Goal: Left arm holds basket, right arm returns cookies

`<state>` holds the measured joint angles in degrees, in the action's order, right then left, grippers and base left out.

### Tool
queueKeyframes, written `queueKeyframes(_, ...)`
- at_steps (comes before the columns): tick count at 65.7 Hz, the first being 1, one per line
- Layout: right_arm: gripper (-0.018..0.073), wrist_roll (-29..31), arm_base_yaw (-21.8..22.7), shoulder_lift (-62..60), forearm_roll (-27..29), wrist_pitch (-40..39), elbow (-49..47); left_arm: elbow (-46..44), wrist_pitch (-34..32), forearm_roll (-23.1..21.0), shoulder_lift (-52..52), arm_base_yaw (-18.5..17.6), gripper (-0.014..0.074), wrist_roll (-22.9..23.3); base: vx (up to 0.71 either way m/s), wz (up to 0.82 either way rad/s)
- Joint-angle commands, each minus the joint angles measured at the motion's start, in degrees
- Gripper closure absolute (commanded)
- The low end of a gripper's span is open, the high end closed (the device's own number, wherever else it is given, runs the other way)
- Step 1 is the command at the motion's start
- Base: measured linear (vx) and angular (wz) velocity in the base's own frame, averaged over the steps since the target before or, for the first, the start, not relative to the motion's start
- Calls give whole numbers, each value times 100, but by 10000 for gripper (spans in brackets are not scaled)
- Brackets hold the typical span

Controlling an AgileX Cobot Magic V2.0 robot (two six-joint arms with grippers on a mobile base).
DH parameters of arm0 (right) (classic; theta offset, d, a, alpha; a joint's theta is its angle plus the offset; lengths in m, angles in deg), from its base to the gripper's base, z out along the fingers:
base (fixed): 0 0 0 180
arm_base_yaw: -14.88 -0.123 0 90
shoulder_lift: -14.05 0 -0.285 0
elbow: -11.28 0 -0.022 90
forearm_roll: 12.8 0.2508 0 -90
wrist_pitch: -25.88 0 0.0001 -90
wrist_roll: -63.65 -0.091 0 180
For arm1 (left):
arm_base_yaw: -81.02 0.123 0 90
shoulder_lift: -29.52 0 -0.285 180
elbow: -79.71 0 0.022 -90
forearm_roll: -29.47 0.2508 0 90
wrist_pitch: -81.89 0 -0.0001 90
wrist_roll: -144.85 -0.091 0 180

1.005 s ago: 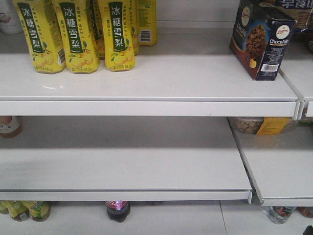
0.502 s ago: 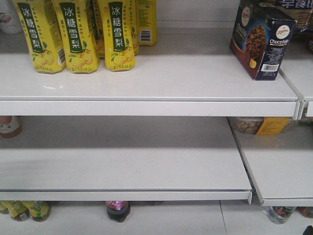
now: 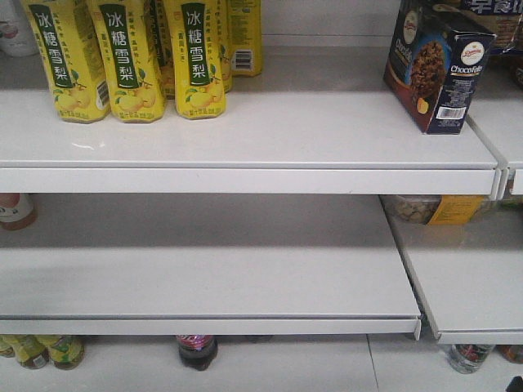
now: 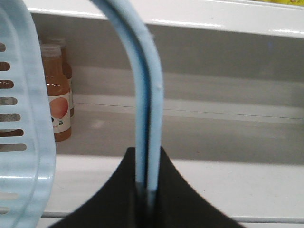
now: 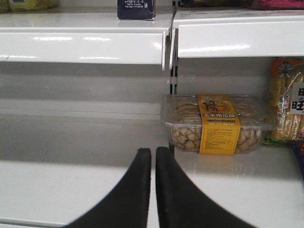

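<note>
Overall, nothing in the front view has changed across the last second: the cookies (image 3: pixel 437 65) stand in the same spot on the upper shelf (image 3: pixel 245 135), at its right end, upright and turned at an angle so that the side with the barcode faces forward. The yellow drink bottles (image 3: pixel 131 57) at the left of that shelf have not shifted either. Only a black gripper tip shows in this view, at the bottom right corner. The middle shelf (image 3: pixel 204 278) below carries nothing across most of its visible width, and a dark-capped bottle (image 3: pixel 197 351) pokes out beneath it.

In the left wrist view, the left gripper (image 4: pixel 146 190) is closed tight around the two flat hoop handles (image 4: pixel 145 95) of the basket (image 4: pixel 21 118). The pale blue handles rise side by side out of the black jaws and curve away up and to the left. The basket's slotted wall fills the left edge of the picture. Behind it, an orange juice bottle (image 4: pixel 56 95) stands on a shelf.

In the right wrist view, the right gripper (image 5: pixel 153 185) has its two black fingers (image 5: pixel 135 190) nearly together, a thin gap between them, and they grip nothing. Only the bottom edge of the cookie box (image 5: pixel 136 9) shows, on the shelf above. A clear snack tub with a yellow label (image 5: pixel 218 123) sits on the lower shelf, beyond and to the right of the fingertips.
</note>
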<state>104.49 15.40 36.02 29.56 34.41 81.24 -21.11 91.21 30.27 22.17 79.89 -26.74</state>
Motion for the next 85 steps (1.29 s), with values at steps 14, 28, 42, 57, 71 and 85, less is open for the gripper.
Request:
queueKeyframes(14, 570, 47, -1, 45, 20, -295, -154, -174, -571, 65, 99, 10, 603, -125, 0, 0)
queueKeyframes(28, 570, 47, -1, 45, 20, -302, -154, -174, -571, 65, 99, 10, 603, -125, 0, 0)
queueKeyframes(42, 570, 62, -1, 45, 1, -324, -138, -174, -571, 65, 99, 10, 603, -125, 0, 0)
queueKeyframes(57, 570, -1443, 3, -140, -1843, -635, 201, -174, -571, 65, 99, 10, 603, -125, 0, 0)
queueKeyframes(71, 570, -4357, 3, -826, -4627, -1097, 607, -174, -571, 65, 99, 10, 603, -125, 0, 0)
queueKeyframes(85, 570, -4901, 3, -1556, -4898, -1070, 996, -174, -571, 65, 99, 10, 603, -125, 0, 0)
